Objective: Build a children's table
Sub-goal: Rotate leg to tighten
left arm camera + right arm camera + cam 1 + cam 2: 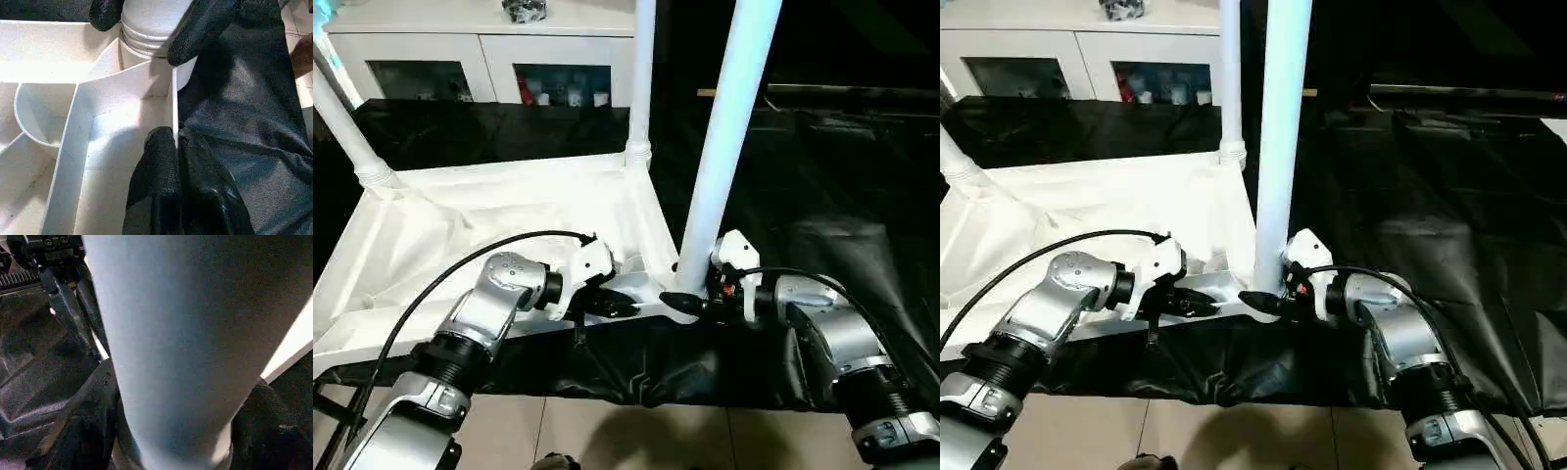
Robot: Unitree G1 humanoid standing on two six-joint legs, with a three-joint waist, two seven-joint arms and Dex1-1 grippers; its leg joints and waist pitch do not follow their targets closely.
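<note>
Tabletop (499, 230) lies upside down on the black-covered work table (832, 235), ribbed underside up, taking the left half of the scene from about 9 to 12 o'clock

Three legs stand upright in corner sockets: far-left leg (347, 132) at 10 o'clock, far leg (642, 78) at 12, near leg (729, 137) just right of centre, in the corner nearest the robot

Left gripper (625, 306) comes in from 8 o'clock, level, fingers closed on the thin near rim of the tabletop right beside the near leg's socket. Left wrist view confirms it: both black fingers (166, 186) pinched together on the upright white edge

Right gripper (683, 304) comes in from 4 o'clock at the base of the near leg. Its fingers (205, 24) sit either side of the ribbed foot of that leg, straddling it; can't tell whether they press on it or stand just clear

The two grippers nearly meet tip to tip at that corner

White cabinet (480, 49) with glass doors stands behind the work table at 11 o'clock

Tiled floor (636, 436) at 6 o'clock
</note>
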